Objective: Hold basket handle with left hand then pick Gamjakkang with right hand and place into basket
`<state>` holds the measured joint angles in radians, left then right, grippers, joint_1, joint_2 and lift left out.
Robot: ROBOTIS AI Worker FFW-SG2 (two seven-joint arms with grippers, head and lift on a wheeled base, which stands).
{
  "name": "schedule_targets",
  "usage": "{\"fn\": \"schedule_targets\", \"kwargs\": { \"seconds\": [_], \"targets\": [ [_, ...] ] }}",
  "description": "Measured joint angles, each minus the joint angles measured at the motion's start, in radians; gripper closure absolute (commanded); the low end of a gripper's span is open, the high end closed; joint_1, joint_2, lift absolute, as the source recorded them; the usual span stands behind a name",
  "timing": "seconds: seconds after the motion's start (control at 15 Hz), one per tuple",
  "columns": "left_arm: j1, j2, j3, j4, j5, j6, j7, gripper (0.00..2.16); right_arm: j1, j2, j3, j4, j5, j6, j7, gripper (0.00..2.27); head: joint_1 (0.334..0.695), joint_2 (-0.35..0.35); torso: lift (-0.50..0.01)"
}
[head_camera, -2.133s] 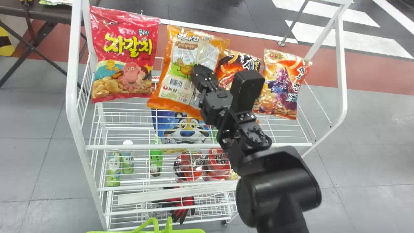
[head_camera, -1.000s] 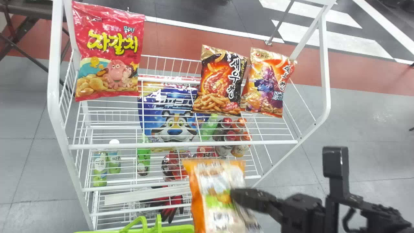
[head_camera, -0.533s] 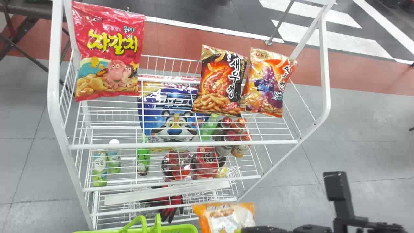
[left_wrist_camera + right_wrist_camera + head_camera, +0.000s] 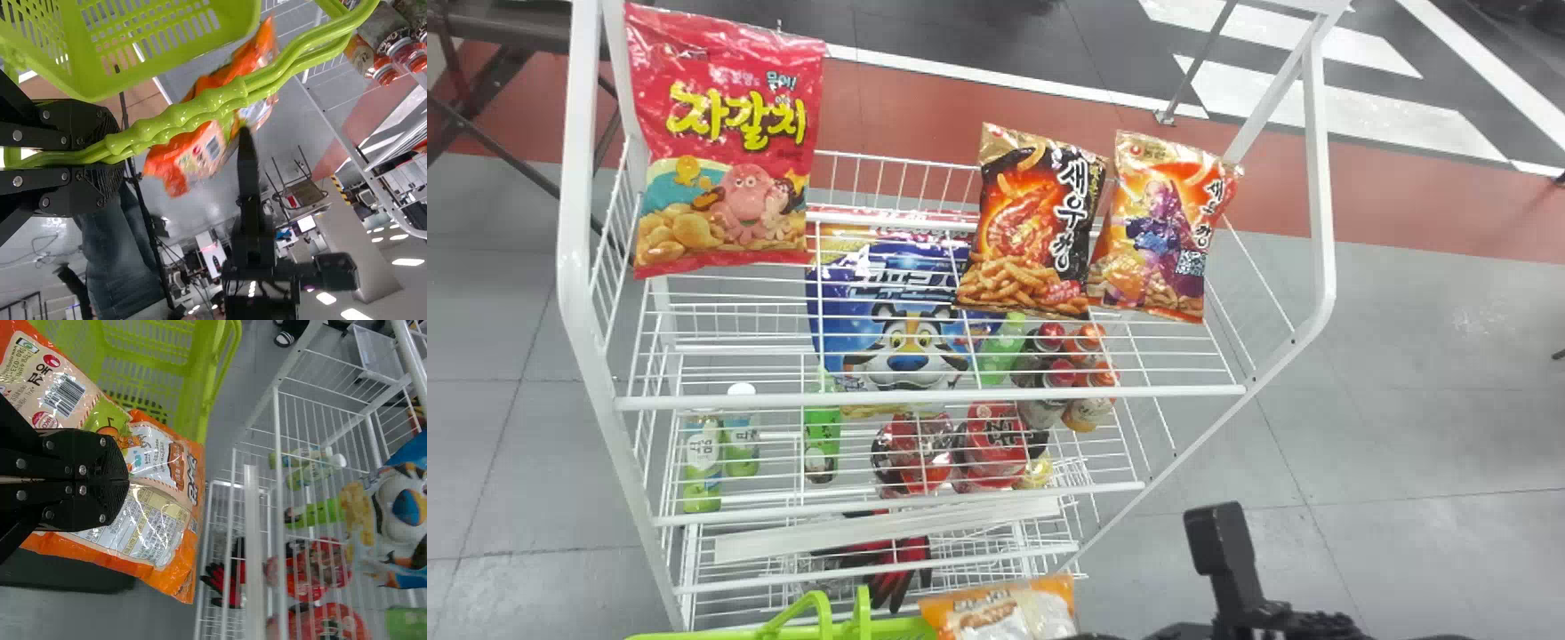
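Relative to the preceding head-view frame, the Gamjakkang point(image 4: 996, 613) has been carried toward the robot's left, nearer the green basket point(image 4: 903, 628), by the right hand point(image 4: 1178, 632), which has been shifted in the same direction. The white wire rack point(image 4: 925, 397) has been left in place.

The right hand is closed, with the orange Gamjakkang pinched between its two black fingers point(image 4: 100, 447). In the head view, the bag is seen at the basket's right end, its left corner overlapping the rim; whether it lies above the opening cannot be told. The left hand point(image 4: 110, 157) is clamped about the double green handle point(image 4: 207, 103), by which the basket is held.

On the top tier of the rack, a red snack bag point(image 4: 725, 133) is placed at the left, and a black-and-orange snack bag point(image 4: 1032, 222) and a purple-and-orange snack bag point(image 4: 1160, 227) are placed side by side at the right. Below are found a blue bag bearing a tiger figure point(image 4: 898, 276), two small pale-green bottles point(image 4: 703, 467), red packs point(image 4: 993, 444) and, lower still, red-and-black gloves point(image 4: 894, 582).
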<state>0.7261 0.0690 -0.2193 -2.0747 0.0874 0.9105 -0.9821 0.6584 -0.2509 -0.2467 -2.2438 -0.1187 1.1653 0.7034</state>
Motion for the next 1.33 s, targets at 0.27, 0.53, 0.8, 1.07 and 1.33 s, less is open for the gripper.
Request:
{"fn": "schedule_targets", "kwargs": {
  "seconds": [0.27, 0.53, 0.8, 1.07, 1.33],
  "targets": [
    [0.002, 0.001, -0.001, -0.004, -0.001, 0.0, 0.0, 2.15, 0.002, -0.004, 0.105, 0.026, 0.005, -0.066, -0.004, 2.25, 0.695, -0.35, -0.018],
    [0.008, 0.002, 0.001, -0.008, -0.002, 0.0, 0.0, 2.15, 0.009, -0.005, 0.234, 0.031, 0.064, -0.083, -0.023, 2.25, 0.695, -0.35, -0.018],
    [0.009, 0.002, 0.003, -0.008, 0.0, -0.002, -0.004, 2.15, 0.006, -0.006, 0.333, 0.067, 0.112, -0.13, -0.048, 2.14, 0.695, -0.35, -0.018],
    [0.009, 0.004, 0.003, -0.007, 0.001, -0.005, -0.004, 2.15, -0.023, -0.008, 0.364, 0.081, 0.123, -0.029, -0.051, 0.0, 0.695, -0.35, -0.018],
    [0.009, 0.005, 0.006, -0.007, 0.003, -0.009, -0.009, 2.15, -0.019, -0.014, 0.337, 0.024, 0.099, 0.106, -0.056, 0.06, 0.695, -0.35, -0.018]
  ]
}}
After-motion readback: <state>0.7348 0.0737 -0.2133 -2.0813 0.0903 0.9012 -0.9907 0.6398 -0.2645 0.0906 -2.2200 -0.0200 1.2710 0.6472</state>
